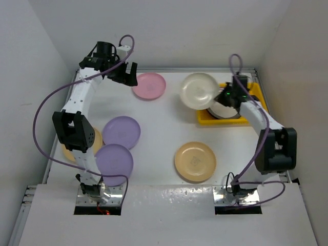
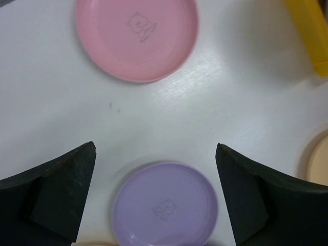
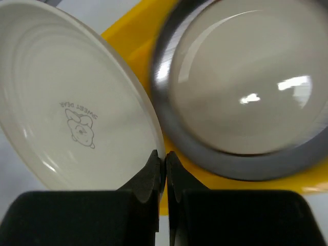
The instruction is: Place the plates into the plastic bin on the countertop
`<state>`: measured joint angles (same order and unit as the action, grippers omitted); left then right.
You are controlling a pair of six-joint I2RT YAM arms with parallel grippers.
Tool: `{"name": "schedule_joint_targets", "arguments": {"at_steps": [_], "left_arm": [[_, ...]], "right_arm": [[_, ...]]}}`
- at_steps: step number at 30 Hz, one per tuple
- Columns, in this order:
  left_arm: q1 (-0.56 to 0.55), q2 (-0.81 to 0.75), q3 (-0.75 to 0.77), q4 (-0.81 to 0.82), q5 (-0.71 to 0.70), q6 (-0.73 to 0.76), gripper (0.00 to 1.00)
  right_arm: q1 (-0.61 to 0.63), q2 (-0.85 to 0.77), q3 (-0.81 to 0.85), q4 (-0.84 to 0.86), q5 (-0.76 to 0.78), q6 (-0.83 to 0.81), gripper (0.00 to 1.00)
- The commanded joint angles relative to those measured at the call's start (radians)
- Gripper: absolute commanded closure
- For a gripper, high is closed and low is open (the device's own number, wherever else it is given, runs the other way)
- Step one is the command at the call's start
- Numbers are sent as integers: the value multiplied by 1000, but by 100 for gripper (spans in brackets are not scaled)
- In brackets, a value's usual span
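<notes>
Tilting at the edge of the plastic bin [image 1: 254, 93], the cream plate [image 3: 66, 113] is pinched at its rim by the right jaws; a slip onto the other cream plate [image 3: 246, 87] is risked. Left jaws are spread.

Pink plate [image 1: 149, 85]; cream plate [image 1: 198, 90], bear print; lilac plate [image 1: 121, 132]; yellow bin [image 1: 255, 92].

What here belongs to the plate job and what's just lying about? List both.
Job: pink plate, cream plate in the shut right claw, cream plate on a dark grey plate in the yellow bin, far lilac plate, near lilac plate, middle tan plate, left-edge tan plate, countertop.
Not the job: purple cables, white walls.
</notes>
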<state>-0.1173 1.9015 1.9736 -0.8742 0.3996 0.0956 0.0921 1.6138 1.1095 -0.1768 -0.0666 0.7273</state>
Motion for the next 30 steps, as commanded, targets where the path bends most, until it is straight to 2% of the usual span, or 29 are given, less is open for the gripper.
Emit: {"name": "schedule_joint_targets", "arguments": {"at_steps": [1,3,6,14,15,16,20,23,26,27,30], "left_arm": [[68,5,5,18,-84,-7,0],[100,5,-18,18,-84,-7,0],[111,14,-27,18,-84,-7,0],[111,2,-27,18,-62,-7,0],[111,-10,-36,18,-62,-7,0],[111,-24,-45,18,-62,3,0],[111,-51,-54,18,-71,12,0],[111,-76,-55,18,-82,23,0],[111,-103,-55,18,-116,32,0],[111,-113,-65,18,-128,32,0],[120,-174,-102,18,-174,42,0]], "right_arm": [[-187,-126,-77,-42,37,31,100],[-270,-132,-97,-76,31,-31,100],[-314,-54,-47,-133,14,-86,100],[-361,161,127,-148,34,-100,98],[-365,187,151,-154,33,-109,94],[-365,217,182,-170,40,-120,80],[-364,215,204,-175,89,-180,42],[-358,170,208,-171,111,-235,22],[-286,94,231,-242,108,-322,20],[-264,11,221,-278,102,-350,20],[-125,-156,84,-328,70,-355,23]]}}
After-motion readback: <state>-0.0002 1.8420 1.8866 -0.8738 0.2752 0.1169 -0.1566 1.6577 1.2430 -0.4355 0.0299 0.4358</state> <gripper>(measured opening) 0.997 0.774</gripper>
